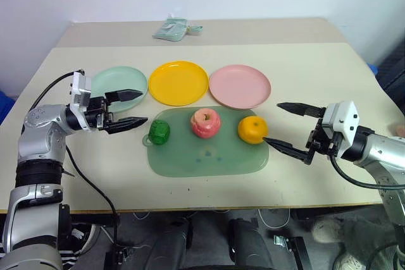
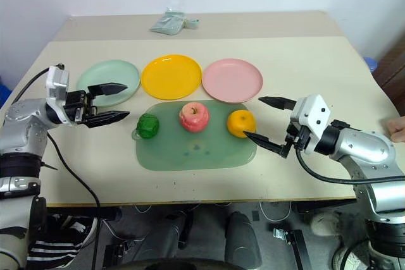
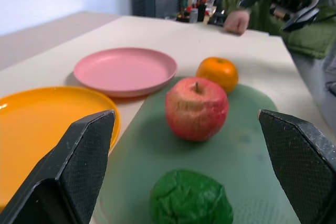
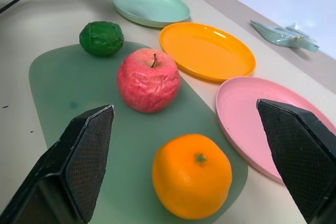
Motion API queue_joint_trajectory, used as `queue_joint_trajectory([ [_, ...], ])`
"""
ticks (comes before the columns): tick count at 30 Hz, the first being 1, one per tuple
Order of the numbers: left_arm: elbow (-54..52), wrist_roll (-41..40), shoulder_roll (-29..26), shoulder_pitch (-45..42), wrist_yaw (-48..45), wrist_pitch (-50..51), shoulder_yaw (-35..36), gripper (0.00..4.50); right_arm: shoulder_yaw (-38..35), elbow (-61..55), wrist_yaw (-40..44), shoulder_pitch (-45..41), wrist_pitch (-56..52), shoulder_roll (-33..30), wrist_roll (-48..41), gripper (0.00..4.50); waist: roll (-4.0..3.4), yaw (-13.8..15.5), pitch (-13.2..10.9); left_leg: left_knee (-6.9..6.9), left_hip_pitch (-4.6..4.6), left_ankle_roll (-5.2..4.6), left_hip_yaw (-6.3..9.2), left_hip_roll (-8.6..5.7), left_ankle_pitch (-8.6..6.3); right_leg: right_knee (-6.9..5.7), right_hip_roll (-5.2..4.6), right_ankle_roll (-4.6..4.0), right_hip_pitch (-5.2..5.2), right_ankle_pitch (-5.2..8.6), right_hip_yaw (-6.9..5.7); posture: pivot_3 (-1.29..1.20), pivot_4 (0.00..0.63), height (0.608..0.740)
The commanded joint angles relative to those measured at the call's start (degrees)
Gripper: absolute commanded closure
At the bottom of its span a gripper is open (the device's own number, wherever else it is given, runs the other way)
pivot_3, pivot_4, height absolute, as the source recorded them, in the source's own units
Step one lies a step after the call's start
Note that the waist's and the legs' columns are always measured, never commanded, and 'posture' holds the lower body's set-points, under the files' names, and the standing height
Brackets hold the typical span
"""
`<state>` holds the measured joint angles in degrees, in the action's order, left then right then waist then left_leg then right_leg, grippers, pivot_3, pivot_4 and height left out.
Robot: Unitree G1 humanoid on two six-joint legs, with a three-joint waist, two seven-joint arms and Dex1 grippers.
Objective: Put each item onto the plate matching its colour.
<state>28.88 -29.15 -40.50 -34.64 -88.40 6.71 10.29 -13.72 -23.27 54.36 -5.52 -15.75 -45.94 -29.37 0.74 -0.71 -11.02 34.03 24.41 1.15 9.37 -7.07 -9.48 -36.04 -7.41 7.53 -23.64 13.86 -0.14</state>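
Both grippers, left [image 1: 124,109] and right [image 1: 286,127], hang spread and empty. Nearest the left one, the small bumpy dark-green toy fruit [image 1: 159,132] sits on the pale green rounded board [image 1: 209,156]; probably light, rigid plastic, best pinched across its middle.

green fruit [image 1: 159,132] | apple [image 1: 205,122] | orange [image 1: 252,129] on board [image 1: 209,156] | plates [image 1: 178,83] empty

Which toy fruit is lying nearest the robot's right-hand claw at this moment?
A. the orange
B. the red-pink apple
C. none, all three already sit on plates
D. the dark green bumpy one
A: the orange lies at the end of the green board just in front of the open right gripper; the apple and the green fruit lie farther off.
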Motion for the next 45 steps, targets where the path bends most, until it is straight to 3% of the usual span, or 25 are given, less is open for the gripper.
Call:
queue_joint_trajectory([
  [1,0.3,0.1,-0.3,-1.6,-0.5,-1.1,0.5,0.0,-0.1,-1.1,-0.9,-0.8,1.4,0.8,0.4,0.05,0.0,0.1,0.0,0.0,0.0,0.0,0.0,0.0,0.0,0.0,0.0,0.0,0.0,0.0,0.0,0.0,0.15,0.74],
  [11,0.1,-0.7,-0.4,-1.5,-2.4,1.1,0.1,0.0,-1.7,-1.5,0.0,0.1,1.2,0.2,-0.7,0.05,0.0,0.0,0.0,0.02,0.0,-0.01,0.0,-0.01,0.0,-0.01,0.01,0.01,0.01,-0.01,0.0,0.0,0.15,0.74],
  [15,0.2,-2.6,-3.8,-1.0,-4.0,6.7,-1.0,0.0,-3.2,-1.7,1.3,0.6,0.4,-0.8,-2.3,0.05,0.0,-0.1,0.0,0.01,-0.01,-0.01,0.0,0.0,0.0,-0.01,0.03,0.02,0.0,-0.01,0.0,0.0,0.15,0.74],
  [19,1.9,-2.1,-4.5,-1.9,-4.1,6.0,-1.3,0.0,-3.2,-0.8,2.9,-0.2,-0.7,-1.6,-3.6,0.05,0.0,0.0,0.0,0.01,-0.01,0.0,0.01,0.01,0.0,-0.02,0.03,0.01,0.0,0.0,0.0,0.0,0.15,0.74],
  [26,1.9,5.8,0.2,0.6,0.0,-6.1,-4.2,0.0,1.0,2.2,5.3,-4.5,-3.9,-1.9,-4.2,0.05,0.0,0.1,0.0,0.02,-0.01,0.0,0.0,0.0,0.0,0.02,-0.02,0.0,0.03,0.0,0.0,0.0,0.15,0.74],
  [35,6.0,10.7,6.3,0.8,3.7,-17.2,-6.9,0.0,1.0,2.2,5.5,-5.7,-4.2,-1.5,-3.7,0.05,0.01,0.1,0.0,0.02,0.01,-0.01,-0.02,0.0,0.0,0.01,-0.03,0.01,0.0,-0.01,0.0,0.0,0.15,0.74],
  [41,10.4,13.8,8.4,-0.9,5.8,-19.7,-8.8,0.0,0.6,1.3,4.7,-4.9,-4.0,-1.4,-3.4,0.05,0.01,0.1,0.0,0.04,0.02,-0.01,-0.03,-0.02,0.0,0.01,-0.02,0.08,0.01,-0.05,-0.01,0.0,0.15,0.74],
  [45,12.2,16.0,9.6,-1.9,7.7,-24.3,-9.7,1.24,0.3,1.1,4.1,-4.5,-2.9,-1.2,-2.5,0.0,0.01,0.1,0.0,0.05,0.01,-0.02,-0.02,-0.02,0.0,0.0,-0.02,0.19,0.02,-0.11,-0.01,0.0,0.15,0.74],
])
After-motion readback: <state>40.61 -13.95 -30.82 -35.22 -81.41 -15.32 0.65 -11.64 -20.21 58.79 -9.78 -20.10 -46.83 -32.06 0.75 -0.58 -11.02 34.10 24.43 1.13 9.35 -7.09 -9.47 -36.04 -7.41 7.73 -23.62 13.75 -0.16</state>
